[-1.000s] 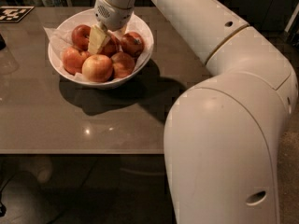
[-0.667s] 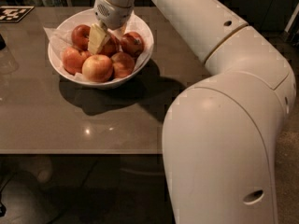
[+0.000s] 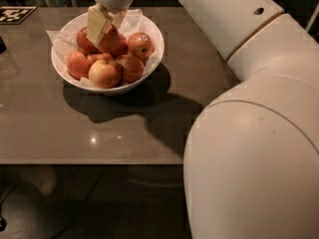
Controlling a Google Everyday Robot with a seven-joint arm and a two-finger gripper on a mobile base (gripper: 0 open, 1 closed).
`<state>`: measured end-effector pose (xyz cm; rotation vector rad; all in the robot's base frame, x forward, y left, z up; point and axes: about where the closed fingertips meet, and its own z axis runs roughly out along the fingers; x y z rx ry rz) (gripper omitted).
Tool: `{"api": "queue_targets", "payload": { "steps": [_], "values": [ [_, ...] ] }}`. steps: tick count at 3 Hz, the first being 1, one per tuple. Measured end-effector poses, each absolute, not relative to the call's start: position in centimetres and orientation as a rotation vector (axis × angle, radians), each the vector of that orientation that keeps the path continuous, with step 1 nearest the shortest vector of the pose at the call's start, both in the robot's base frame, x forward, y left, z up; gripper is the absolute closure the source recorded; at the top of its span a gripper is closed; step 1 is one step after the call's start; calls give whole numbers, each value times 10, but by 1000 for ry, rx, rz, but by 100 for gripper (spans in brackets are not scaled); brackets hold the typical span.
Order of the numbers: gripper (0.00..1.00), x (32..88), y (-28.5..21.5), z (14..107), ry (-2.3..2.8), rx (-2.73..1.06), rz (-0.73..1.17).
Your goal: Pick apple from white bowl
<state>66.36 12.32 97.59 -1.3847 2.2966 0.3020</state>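
The white bowl [image 3: 155, 36] stands on the brown table at the upper left, lined with crumpled white paper and holding several orange-red apples. My gripper [image 3: 107, 31] reaches down into the bowl from above. Its pale fingers [image 3: 96, 24] close on either side of one apple [image 3: 112, 42] at the back middle of the pile. That apple sits slightly higher than its neighbours. A red apple [image 3: 141, 45] lies to its right and a paler apple [image 3: 104, 72] at the front.
My white arm [image 3: 249, 148] fills the right half of the view and hides the table's right side. A black-and-white marker tag [image 3: 14, 14] lies at the far left corner. The table's front edge [image 3: 89, 161] runs across the lower middle.
The gripper has risen a little over the bowl with the apple between its fingers. The arm's elbow now bulks larger in the foreground.
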Motion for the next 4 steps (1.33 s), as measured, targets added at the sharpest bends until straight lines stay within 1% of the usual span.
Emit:
{"api": "queue_targets", "payload": {
  "steps": [2,4],
  "values": [
    [100,654,116,1013,2228,-1389,297],
    [100,639,117,1084,2086,-1434,320]
  ]
}}
